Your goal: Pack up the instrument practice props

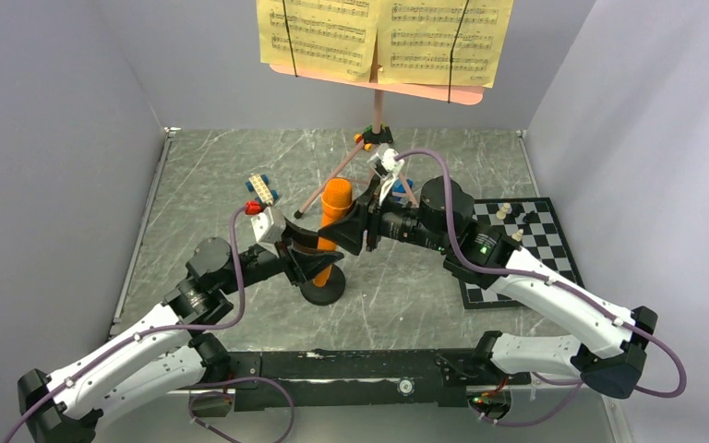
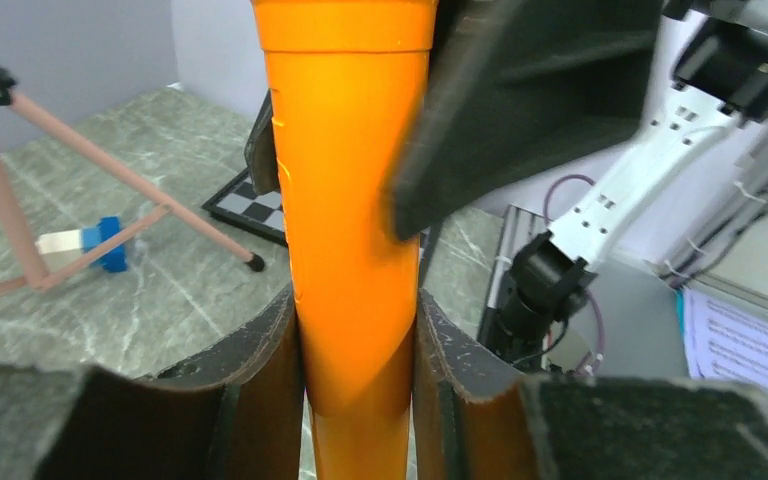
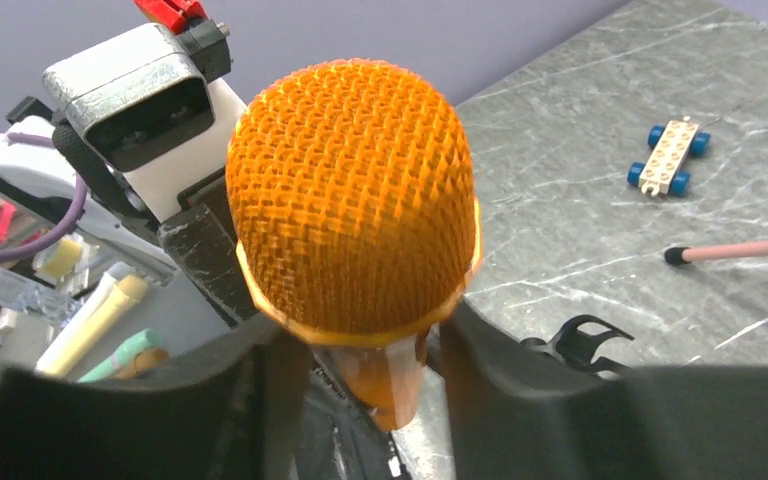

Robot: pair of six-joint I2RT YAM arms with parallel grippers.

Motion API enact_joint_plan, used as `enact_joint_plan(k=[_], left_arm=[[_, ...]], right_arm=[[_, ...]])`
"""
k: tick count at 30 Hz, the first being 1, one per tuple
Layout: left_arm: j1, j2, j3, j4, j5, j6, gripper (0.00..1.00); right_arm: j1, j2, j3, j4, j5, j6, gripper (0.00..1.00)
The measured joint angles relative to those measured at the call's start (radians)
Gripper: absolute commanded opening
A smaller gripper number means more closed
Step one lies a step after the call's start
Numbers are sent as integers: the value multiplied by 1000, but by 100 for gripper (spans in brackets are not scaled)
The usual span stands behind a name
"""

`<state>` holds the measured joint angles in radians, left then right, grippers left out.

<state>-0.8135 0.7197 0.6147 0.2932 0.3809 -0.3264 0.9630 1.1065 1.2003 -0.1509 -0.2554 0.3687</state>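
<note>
Two grips on the orange microphone, upright over the mic stand: left end effector pinched low on the shaft above the stand, right end effector pinched higher, under the mesh head. Axis vertical: lift straight up.

Chessboard right, blue-wheeled toy block left, well apart

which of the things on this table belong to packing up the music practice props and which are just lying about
Part of the job:
- orange microphone
- black round-based mic stand
- pink music stand
- yellow sheet-music pages

Just lying about:
- chessboard with its pieces
- blue-and-white toy block
</note>
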Motion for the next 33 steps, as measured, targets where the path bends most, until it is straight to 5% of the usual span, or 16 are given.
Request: enact_joint_plan(k=[4, 10, 17, 23, 33], left_arm=[[2, -38, 0, -57, -99, 26, 0], [68, -67, 88, -287, -311, 36, 0], [473, 3, 229, -544, -447, -24, 0], [764, 299, 235, -581, -373, -88, 0], [772, 786, 354, -515, -195, -88, 0]], right_arm=[[0, 20, 11, -14, 9, 25, 90], [-3, 25, 31, -94, 109, 24, 93], [-8, -89, -34, -111, 222, -10, 93], [-8, -178, -126, -111, 279, -44, 93], [-10, -336, -316, -123, 356, -52, 93]])
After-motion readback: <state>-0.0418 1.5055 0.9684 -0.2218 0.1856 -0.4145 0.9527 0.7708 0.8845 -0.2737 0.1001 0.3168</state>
